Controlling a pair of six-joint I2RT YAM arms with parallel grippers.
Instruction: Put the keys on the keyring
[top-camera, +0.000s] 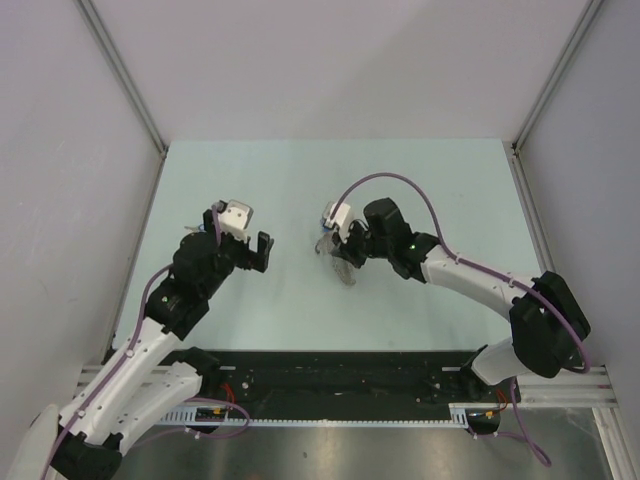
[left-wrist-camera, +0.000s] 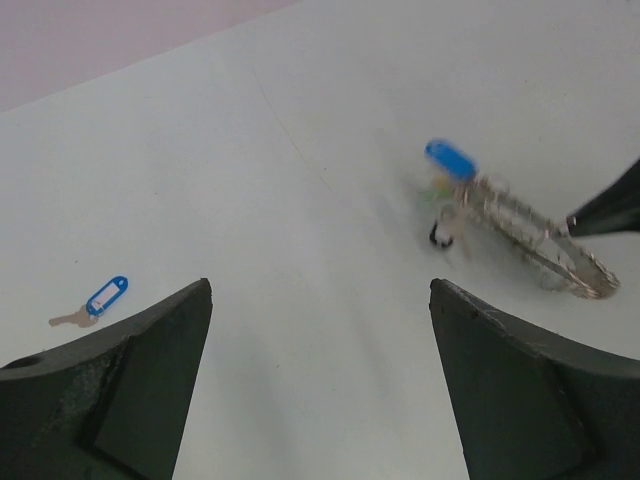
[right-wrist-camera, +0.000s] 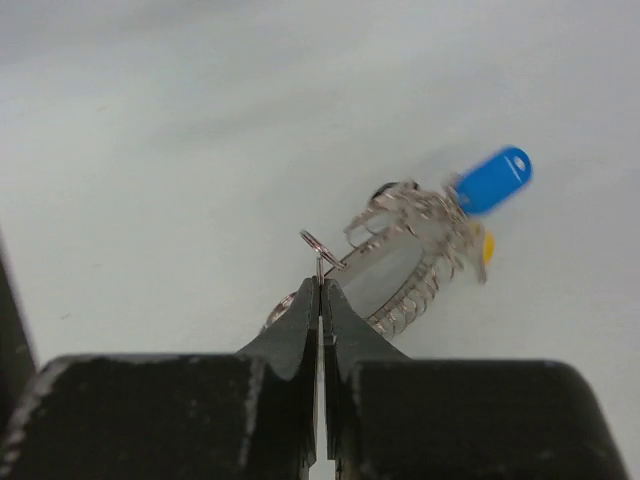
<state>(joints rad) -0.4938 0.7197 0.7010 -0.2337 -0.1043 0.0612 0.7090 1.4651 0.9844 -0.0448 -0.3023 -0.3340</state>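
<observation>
**Keyring (right-wrist-camera: 415, 290) pinched, left claw idle**

The right gripper (right-wrist-camera: 320, 288) was shut tight on the keyring's near rim, a little right of the middle of the table (left-wrist-camera: 300, 150). Keys (right-wrist-camera: 493, 180) with blue and yellow heads were bunched at the ring's far end. The left gripper (left-wrist-camera: 320, 385) hung wide open and empty, left of the ring. A loose blue-tagged key (left-wrist-camera: 97, 302) lay well apart.

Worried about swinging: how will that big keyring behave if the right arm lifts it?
The keyring looks like a springy coil, so it should bend or sag. Pinched only near one edge by the right gripper, it may pivot or slip. Its blue tag seems loosely attached and would likely dangle.
</observation>
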